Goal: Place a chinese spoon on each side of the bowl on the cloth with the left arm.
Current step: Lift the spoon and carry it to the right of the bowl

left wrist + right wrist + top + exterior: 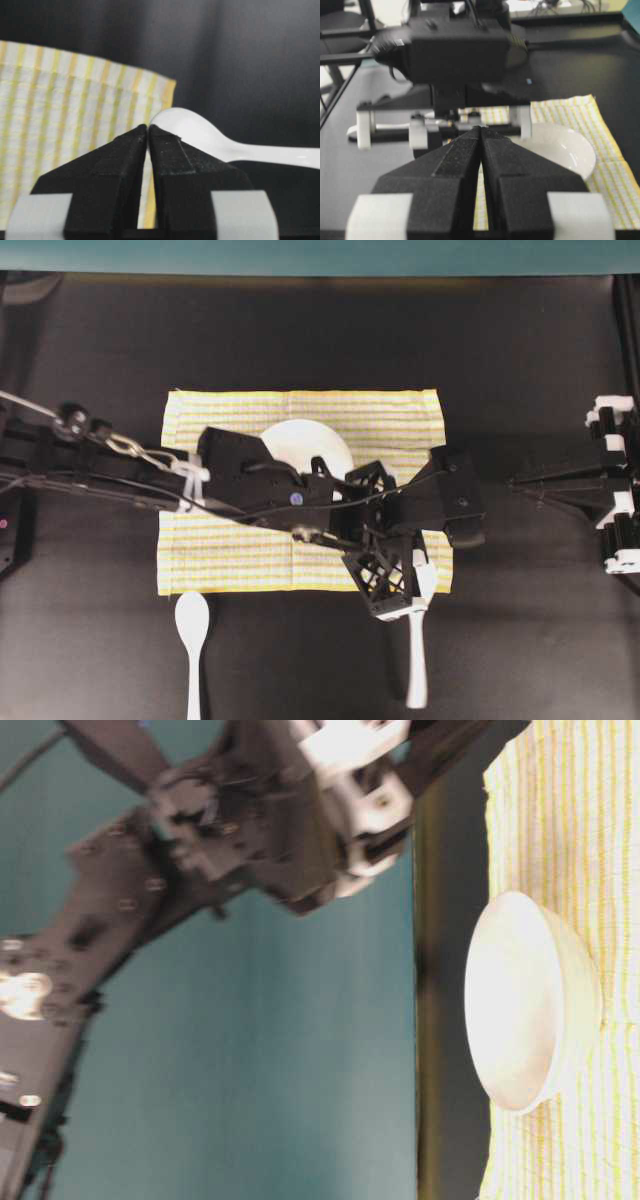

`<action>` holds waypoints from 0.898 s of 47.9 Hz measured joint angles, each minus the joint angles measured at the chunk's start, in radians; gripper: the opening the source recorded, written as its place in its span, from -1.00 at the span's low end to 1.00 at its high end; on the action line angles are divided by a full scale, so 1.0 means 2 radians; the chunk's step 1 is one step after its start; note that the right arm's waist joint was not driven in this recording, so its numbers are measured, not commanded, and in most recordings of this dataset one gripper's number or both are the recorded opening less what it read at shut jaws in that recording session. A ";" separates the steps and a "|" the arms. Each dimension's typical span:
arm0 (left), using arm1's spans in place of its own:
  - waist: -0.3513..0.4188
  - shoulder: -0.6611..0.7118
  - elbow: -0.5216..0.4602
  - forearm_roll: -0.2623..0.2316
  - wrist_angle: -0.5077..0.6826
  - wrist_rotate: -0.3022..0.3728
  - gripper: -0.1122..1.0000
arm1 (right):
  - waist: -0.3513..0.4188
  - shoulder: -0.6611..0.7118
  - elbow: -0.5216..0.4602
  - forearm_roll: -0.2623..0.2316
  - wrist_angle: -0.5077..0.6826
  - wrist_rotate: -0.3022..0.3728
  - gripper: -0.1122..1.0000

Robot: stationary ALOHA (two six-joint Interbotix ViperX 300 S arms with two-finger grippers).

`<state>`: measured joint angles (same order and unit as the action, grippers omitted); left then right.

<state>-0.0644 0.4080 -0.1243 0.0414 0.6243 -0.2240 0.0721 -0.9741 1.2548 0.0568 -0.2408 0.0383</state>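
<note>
Spoon (417,660), white, one of two: at the left gripper, lower right of the overhead view, its bowl end at the lower right corner of cloth (230,540), handle running down over black table (300,330). In the left wrist view (200,135), shows right of centre, with its rounded end just past the fingertips and its handle leaving at the right edge.

Second spoon (191,625), white: lower left of the overhead view, on the table just below the cloth edge, well apart from the first.

Bowl (300,440), white, glossy: sits on the upper middle of the cloth, partly covered by the arm. Also at right in the table-level view (530,1010) and right of centre in the right wrist view (565,145).

Cloth, yellow-striped: lies flat at centre of the overhead view. Corner visible at left in the left wrist view (60,100).

Left arm (250,475), black: reaches from the left edge across cloth and bowl to the lower right corner.

Left gripper (405,592): over the spoon's bowl end. Jaws close together in the wrist view (148,131), tips at the spoon's rim. Cannot tell whether the rim is pinched between them.

Right gripper (515,482): at the right edge of the overhead view, off the cloth, well apart from the spoons. Jaws closed tip to tip in its wrist view (481,131), nothing between them.
</note>
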 measured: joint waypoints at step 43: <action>0.128 0.004 -0.054 0.000 0.087 0.113 -0.72 | 0.000 -0.003 0.000 0.000 -0.001 0.001 -0.81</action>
<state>0.1917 0.4157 -0.2316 0.0414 0.7977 0.0015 0.0721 -0.9802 1.2548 0.0568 -0.2424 0.0399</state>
